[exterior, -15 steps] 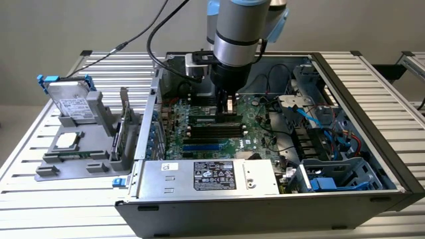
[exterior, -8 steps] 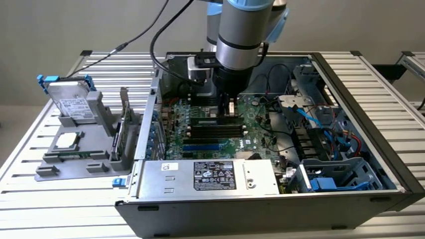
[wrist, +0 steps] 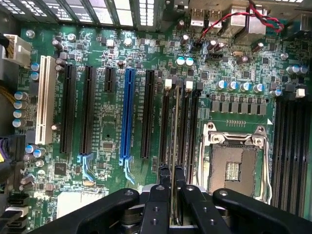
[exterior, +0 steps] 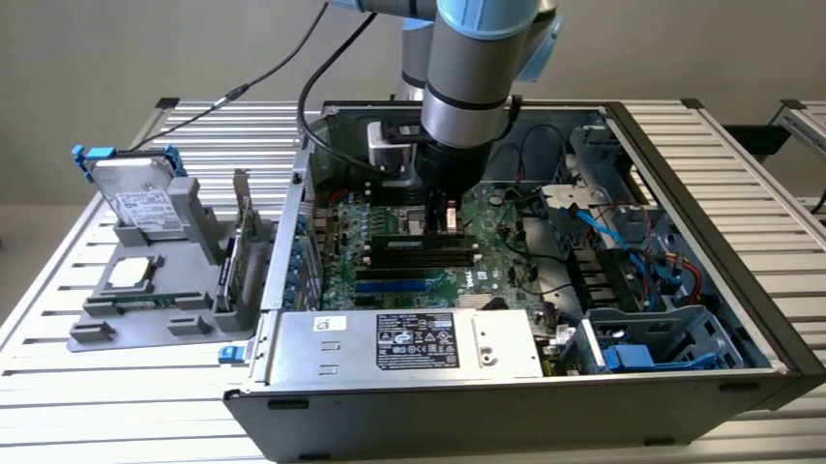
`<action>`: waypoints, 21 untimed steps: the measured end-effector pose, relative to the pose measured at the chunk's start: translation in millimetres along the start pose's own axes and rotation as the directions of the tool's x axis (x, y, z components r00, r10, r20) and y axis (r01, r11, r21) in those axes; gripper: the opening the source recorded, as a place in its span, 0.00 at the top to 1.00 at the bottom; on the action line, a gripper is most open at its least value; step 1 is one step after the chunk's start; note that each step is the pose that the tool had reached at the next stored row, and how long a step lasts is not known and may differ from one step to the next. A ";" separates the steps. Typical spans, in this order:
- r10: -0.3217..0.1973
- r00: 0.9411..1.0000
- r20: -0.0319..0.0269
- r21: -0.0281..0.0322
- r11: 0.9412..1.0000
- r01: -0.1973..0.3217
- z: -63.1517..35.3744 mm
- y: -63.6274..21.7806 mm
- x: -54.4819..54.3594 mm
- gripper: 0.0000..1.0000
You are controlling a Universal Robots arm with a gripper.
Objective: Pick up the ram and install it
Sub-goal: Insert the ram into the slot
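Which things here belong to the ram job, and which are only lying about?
For the job:
- the ram, held edge-on between the jaws
- the gripper
- the black memory slots on the motherboard

Lying about:
- the hard drive
- the grey holder
- the power supply

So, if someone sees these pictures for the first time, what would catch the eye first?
First, the blue-and-grey robot arm reaching into the open computer case in the middle of the exterior view. In the wrist view, its hand grips the ram edge-on, in line with the black memory slots. A blue expansion slot lies on one side and the empty CPU socket on the other.
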State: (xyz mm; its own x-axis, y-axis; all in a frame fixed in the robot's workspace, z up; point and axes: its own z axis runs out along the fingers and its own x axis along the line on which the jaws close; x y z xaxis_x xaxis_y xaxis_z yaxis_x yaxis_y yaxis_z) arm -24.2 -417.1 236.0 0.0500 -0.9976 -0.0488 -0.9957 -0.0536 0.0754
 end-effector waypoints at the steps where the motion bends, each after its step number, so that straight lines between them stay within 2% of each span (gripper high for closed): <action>1: 0.000 1.000 0.000 0.000 1.000 0.000 0.2 0.0 0.0 0.86; 3: 0.000 1.000 -0.001 0.000 1.000 0.000 1.8 -0.3 0.0 0.86; 8: 0.000 1.000 -0.009 -0.001 1.000 0.000 4.0 -0.6 0.2 0.86; 9: 0.001 1.000 -0.013 -0.001 1.000 -0.001 4.3 -0.6 0.2 0.86; 11: 0.002 1.000 -0.029 -0.003 1.000 -0.002 4.8 -0.6 0.0 0.86; 12: 0.002 0.999 -0.034 -0.004 1.000 -0.003 4.8 -0.7 -0.1 0.86; 17: 0.003 0.999 -0.040 -0.004 1.000 -0.003 5.9 -0.8 -0.8 0.86; 21: 0.003 0.999 -0.040 -0.004 1.000 -0.003 6.8 -1.0 -1.2 0.86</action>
State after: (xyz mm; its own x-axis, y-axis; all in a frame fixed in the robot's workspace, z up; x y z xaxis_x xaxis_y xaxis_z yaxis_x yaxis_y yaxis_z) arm -23.9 -415.6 229.2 0.0502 -0.9987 -0.0090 -0.9955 -0.0507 0.0796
